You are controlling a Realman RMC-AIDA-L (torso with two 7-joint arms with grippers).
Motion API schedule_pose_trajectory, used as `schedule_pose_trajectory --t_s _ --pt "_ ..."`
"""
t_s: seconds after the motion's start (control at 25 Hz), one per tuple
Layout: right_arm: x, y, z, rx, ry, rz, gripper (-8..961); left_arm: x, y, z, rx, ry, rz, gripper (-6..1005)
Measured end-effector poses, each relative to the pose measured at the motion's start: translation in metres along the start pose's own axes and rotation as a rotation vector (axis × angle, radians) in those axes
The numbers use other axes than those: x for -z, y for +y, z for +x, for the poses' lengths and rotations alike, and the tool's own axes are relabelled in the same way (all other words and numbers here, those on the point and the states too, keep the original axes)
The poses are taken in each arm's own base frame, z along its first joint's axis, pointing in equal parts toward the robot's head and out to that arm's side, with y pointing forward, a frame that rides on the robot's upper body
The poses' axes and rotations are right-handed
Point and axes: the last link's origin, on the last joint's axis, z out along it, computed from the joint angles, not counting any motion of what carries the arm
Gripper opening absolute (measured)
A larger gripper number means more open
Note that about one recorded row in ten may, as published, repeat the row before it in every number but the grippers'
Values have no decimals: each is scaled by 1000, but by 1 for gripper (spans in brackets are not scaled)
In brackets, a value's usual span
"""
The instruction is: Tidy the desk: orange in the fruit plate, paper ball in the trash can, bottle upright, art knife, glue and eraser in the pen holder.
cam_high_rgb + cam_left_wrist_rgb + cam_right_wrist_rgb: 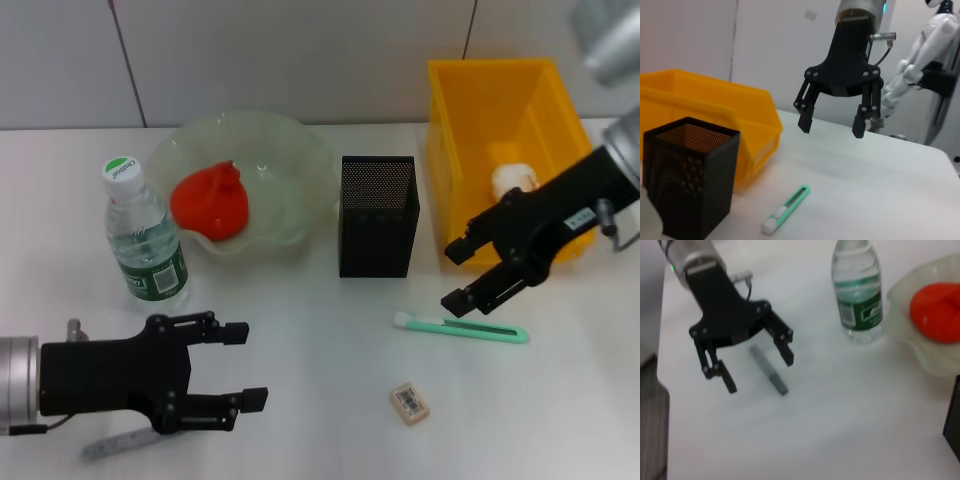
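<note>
Knife [470,329] flat on the bench [320,420], just under the right gripper [462,273], spread and empty; eraser [410,402] nearby, holder [377,215] beside. Left gripper [245,365] spread, empty, near the bottle [143,236].

White counter [300,400] carries upright bottle [144,237], fruit plate [290,190], pen holder [377,215], yellow bin [452,170]. Art knife [462,327], eraser [410,402], glue stick [768,370] lie flat.

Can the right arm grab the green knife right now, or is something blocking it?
Probably yes. The right gripper hangs open just above the art knife, which lies flat on bare table. The pen holder and eraser sit apart from it, so nothing looks in the way.
</note>
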Motion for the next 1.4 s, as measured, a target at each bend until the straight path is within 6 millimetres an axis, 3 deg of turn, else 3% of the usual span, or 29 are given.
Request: schedule_pose_trajectory --t_s 0.2,0.48,0.8,1.4 --pt "-13 0 -23 77 155 25 770 -2 4 -7 31 12 6 809" --pt "-40 0 -35 172 291 83 770 -4 9 -13 33 36 3 809" --pt "-65 -1 -34 215 353 140 770 -4 11 -16 36 47 10 809" --pt "-90 -8 -21 228 389 179 770 -3 11 -17 41 50 13 808"
